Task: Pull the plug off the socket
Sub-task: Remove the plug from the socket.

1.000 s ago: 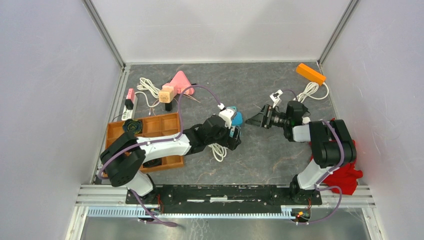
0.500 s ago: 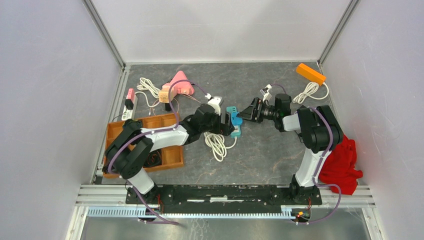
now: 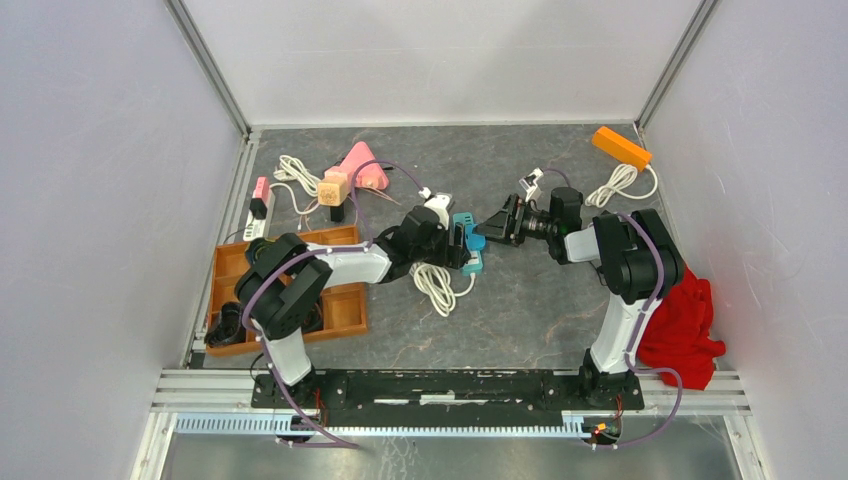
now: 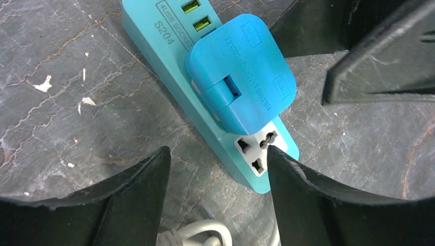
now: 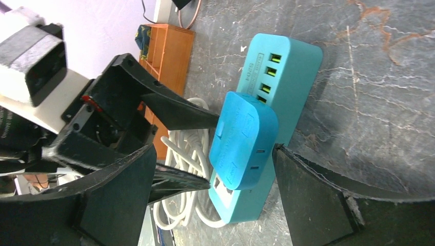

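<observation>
Grey veined tabletop [image 3: 540, 310] under teal socket strip [image 5: 300, 61], white scuffs [image 4: 42, 84], pale walls [image 3: 440, 55]

L gripper [image 4: 215, 159], R gripper [image 5: 215, 154] tip-to-tip, fingers [image 4: 128, 200] apart.

Bright, even, diffuse light fills the overhead view, leaving only faint, soft shadows on the grey table [image 3: 540, 300]. Both wrist views are sharp in the middle, but the dark fingers [image 4: 128, 200] nearest the lens look soft-edged.
</observation>
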`<state>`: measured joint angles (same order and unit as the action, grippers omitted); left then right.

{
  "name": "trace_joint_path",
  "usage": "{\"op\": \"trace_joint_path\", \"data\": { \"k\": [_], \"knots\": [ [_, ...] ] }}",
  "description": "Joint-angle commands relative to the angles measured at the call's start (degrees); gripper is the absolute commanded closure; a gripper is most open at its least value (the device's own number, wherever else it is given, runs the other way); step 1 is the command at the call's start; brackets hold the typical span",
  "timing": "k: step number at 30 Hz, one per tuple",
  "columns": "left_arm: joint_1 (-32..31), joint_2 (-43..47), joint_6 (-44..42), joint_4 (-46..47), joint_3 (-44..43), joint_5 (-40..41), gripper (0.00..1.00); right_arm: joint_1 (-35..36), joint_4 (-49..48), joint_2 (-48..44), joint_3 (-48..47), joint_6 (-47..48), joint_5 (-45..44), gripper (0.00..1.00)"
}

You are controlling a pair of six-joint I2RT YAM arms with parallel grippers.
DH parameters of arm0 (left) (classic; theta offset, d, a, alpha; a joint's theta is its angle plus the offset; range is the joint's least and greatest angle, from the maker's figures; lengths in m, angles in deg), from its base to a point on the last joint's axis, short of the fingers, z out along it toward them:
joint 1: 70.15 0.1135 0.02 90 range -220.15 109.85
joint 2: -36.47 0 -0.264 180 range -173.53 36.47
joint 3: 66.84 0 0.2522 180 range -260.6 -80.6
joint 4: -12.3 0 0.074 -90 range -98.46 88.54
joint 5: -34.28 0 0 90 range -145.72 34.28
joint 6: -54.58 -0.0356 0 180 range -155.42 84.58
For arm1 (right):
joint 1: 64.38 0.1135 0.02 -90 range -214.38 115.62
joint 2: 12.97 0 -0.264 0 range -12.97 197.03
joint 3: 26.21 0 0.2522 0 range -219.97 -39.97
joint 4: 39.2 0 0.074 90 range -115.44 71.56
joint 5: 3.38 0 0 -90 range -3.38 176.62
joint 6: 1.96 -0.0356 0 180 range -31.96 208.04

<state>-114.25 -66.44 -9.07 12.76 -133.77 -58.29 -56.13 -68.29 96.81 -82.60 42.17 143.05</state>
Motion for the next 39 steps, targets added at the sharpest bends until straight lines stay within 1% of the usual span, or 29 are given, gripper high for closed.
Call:
{"op": "trace_joint_path", "data": {
  "k": [1,3,7,9,14,17,20,25,31,34,39],
  "knots": [
    [-0.07,-2.69,0.32,-1.38,-3.14,0.48,0.28,0.34,-5.93,-1.04,-0.53,-2.84,2.58,0.12],
    [-0.11,-3.13,0.12,-2.11,-3.58,0.63,0.33,0.41,-7.81,-1.24,-0.31,-4.54,3.42,0.13],
    [-0.11,-3.48,-0.05,-2.53,-3.2,0.81,0.37,0.4,-15.74,-1.82,0.67,-10.64,4.96,0.17],
    [-0.11,-3.64,-0.13,-2.53,-3.06,0.74,0.37,0.37,-19.82,-1.93,1.35,-13.4,5.42,0.19],
    [-0.07,-3.5,-0.52,-2.4,-3.21,-0.75,0.37,1.77,-22.85,-1.03,1.85,-15.74,5.61,0.22],
    [-0.11,-2.3,-0.87,-1.81,-2.69,-1.73,0.36,3.1,-28.0,-0.28,2.11,-19.06,6.06,0.23],
    [-0.11,-0.32,-1.4,-0.94,-1.39,-2.9,0.33,3.8,-32.88,0.26,2.11,-22.72,6.37,0.24],
    [-0.11,3.53,-2.0,0.51,1.29,-4.11,0.26,3.73,-33.09,0.91,2.2,-22.78,6.59,0.24],
    [-0.06,6.34,-1.29,1.15,2.79,-4.54,0.25,3.11,-34.18,0.26,1.85,-23.14,7.04,0.24],
    [-0.11,7.91,-0.8,2.16,3.59,-4.59,0.24,1.24,-37.48,-1.16,1.89,-24.87,7.72,0.24],
    [-0.09,9.42,-0.06,2.53,2.74,-4.06,0.17,-3.53,-39.24,-3.47,3.95,-24.98,7.67,0.24]
  ]
}}
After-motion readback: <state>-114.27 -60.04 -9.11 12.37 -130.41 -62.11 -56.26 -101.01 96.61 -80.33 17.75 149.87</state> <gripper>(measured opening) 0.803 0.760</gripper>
